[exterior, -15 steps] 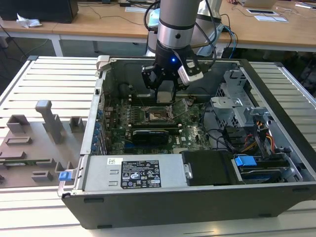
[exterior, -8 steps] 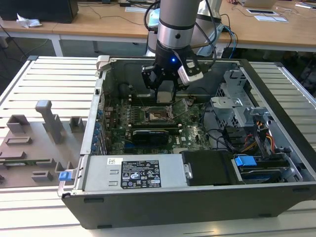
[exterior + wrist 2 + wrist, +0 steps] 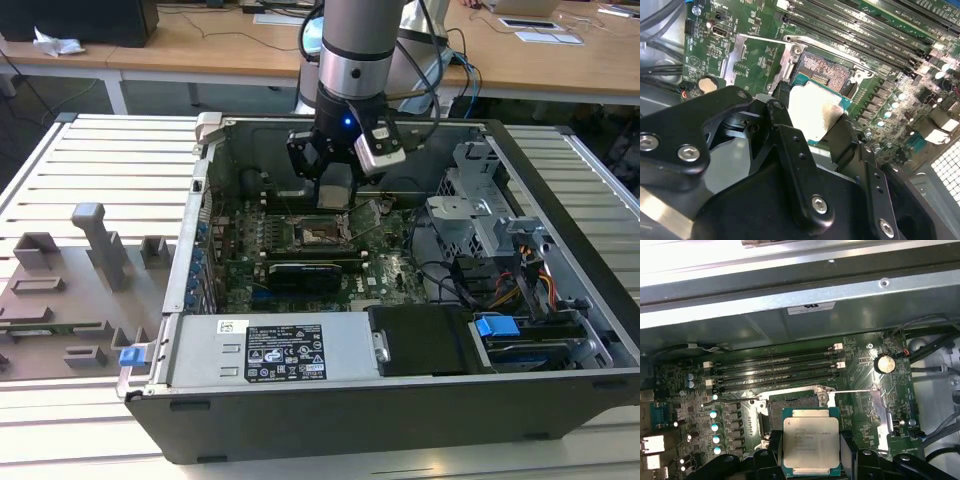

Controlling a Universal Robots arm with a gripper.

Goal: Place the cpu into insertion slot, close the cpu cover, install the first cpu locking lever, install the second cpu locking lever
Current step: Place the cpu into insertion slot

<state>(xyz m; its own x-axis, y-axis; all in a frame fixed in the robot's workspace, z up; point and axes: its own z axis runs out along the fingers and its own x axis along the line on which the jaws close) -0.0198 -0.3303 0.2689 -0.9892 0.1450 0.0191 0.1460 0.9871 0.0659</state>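
Observation:
My gripper [image 3: 811, 452] is shut on the cpu [image 3: 811, 440], a small square chip with a pale silver top, its black fingers [image 3: 771, 447] pressing on two opposite edges. The cpu [image 3: 812, 112] hangs level just above the green motherboard, partly over one edge of the insertion slot [image 3: 792, 407], whose dark centre [image 3: 822, 75] lies bare. The cpu cover [image 3: 731, 57], a thin silvery frame, is swung open and lies back beside the slot [image 3: 880, 412]. In the exterior view the gripper [image 3: 335, 190] is low inside the open computer case, right over the slot [image 3: 322, 232].
Long black memory slots [image 3: 775, 370] run beside the slot, with a coin battery [image 3: 883, 362] nearby. The case's metal wall [image 3: 800, 295] rises close behind. A power supply [image 3: 290, 350], a drive cage [image 3: 480, 215] and cables [image 3: 520, 275] fill the case. A grey fixture plate [image 3: 80, 290] lies outside.

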